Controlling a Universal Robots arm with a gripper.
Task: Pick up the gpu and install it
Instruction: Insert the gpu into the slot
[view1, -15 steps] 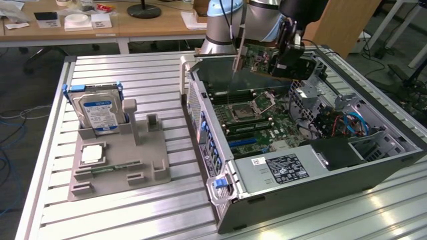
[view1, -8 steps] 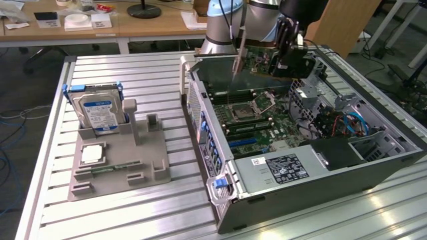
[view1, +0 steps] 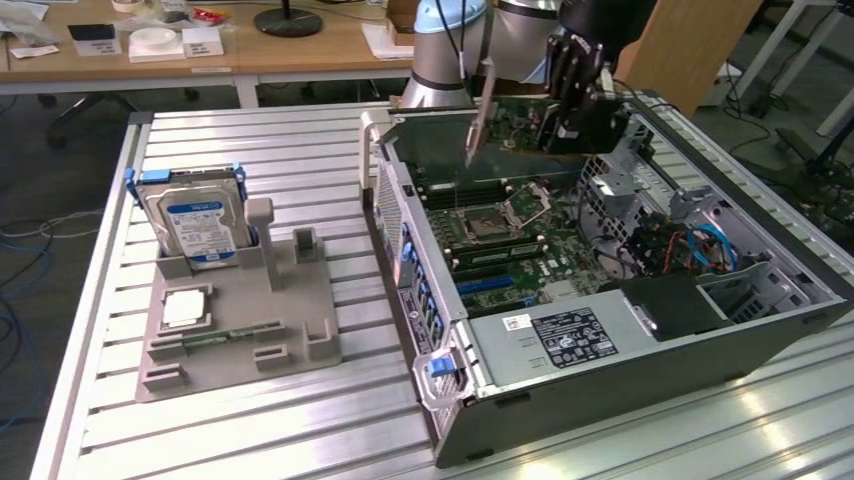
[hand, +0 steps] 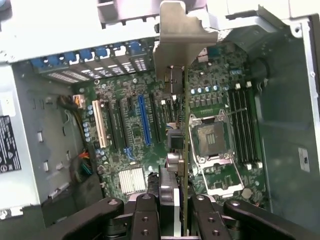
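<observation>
The gpu (view1: 514, 125) is pinched by the gripper (hand: 175, 220) at 12 o'clock of the computer case (view1: 641, 360). Installation is judged underway; slot alignment is required.

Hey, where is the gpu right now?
In the exterior view the gpu is clamped in the gripper, held on edge over the motherboard of the open computer case, to the exterior view's right of the hard drive.
</observation>
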